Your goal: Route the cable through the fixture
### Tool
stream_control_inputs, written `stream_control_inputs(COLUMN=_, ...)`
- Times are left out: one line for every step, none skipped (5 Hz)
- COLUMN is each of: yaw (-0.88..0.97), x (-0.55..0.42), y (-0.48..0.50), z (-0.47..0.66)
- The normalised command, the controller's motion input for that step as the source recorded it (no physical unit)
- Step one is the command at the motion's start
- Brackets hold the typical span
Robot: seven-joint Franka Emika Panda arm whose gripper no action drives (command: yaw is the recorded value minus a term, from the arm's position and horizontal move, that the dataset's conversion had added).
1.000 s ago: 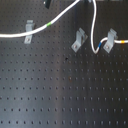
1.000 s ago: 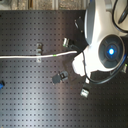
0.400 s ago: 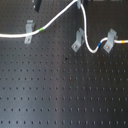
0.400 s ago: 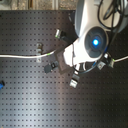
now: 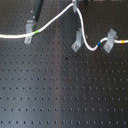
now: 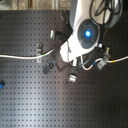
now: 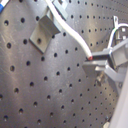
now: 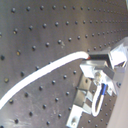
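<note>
The cable [image 5: 57,21] runs across the top of the black perforated board [image 5: 60,90] in the first exterior view: it comes in from the 9 o'clock edge, passes the left clip [image 5: 29,34] where its green band sits, climbs toward 12 o'clock where the gripper [image 5: 75,6] has it, then drops down past the middle clip [image 5: 77,41], dips into a U and comes back up at the right clip [image 5: 111,40], with the blue band just before it and the yellow one just past it. So it looks seated at the right clip and just laid across the left one, and the middle clip, which I'd guess is the fixture in question, has the cord hanging just beside it on its 3 o'clock side, not clearly in the fork. In the first wrist view the fingers [image 7: 107,56] are pressed together pinching the cable [image 7: 75,35], which stretches away from them toward another clip [image 7: 42,32]. The key bit as I read it: the held point is at about 12 o'clock from the middle clip, nearly straight above it, cord's long axis running roughly 12 to 6 there, so the next move is probably down and a hair toward 9 o'clock to drop the cord into the fork. In the second exterior view the arm [image 6: 82,37] hides most of this.
</note>
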Motion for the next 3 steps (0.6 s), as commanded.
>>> stream_control_inputs(yaw=0.0, x=-0.016, y=0.03, z=0.09)
stream_control_inputs(yaw=0.0, x=-0.064, y=0.149, z=0.42)
stream_control_inputs(yaw=0.01, x=-0.056, y=0.16, z=0.33)
